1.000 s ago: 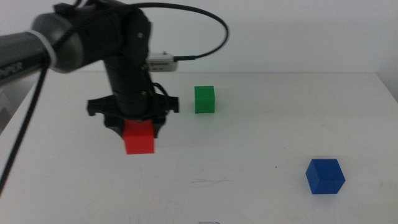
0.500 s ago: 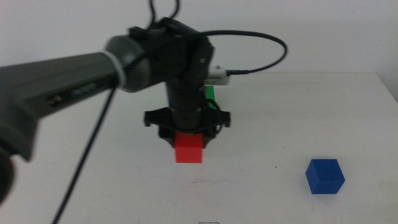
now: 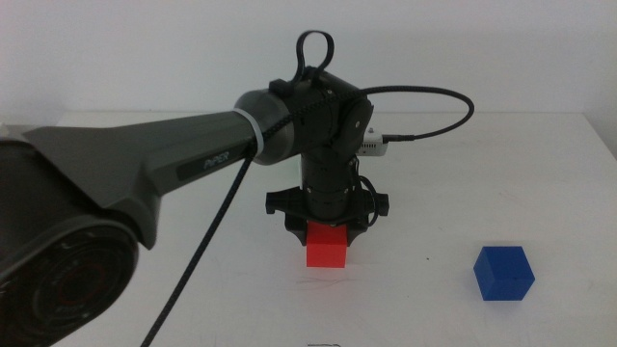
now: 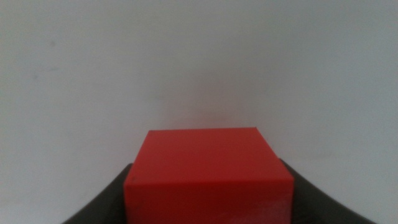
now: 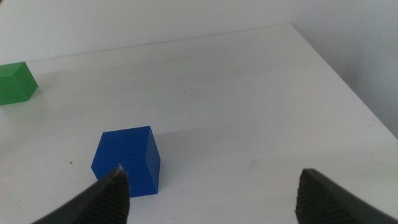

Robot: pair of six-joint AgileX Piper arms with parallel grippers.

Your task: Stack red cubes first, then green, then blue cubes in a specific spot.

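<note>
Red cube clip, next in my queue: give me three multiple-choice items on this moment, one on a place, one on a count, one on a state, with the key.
1. Where is the blue cube in the middle view?
A. on the table, toward the right, apart from the left arm
B. stacked on the red cube
C. in the right end effector

2. How many cubes show across the views?
A. one
B. two
C. three

3. What is the state of the left end effector?
A. open over bare table
B. shut on the red cube
C. shut on the green cube

Key: 1 A, the blue cube sits alone on the white table. 2 C, the red cube and blue one show in the middle view, the green cube in the right wrist view. 3 B, the left wrist view shows the red cube between its jaws, while the right end effector waits open near the blue cube.
</note>
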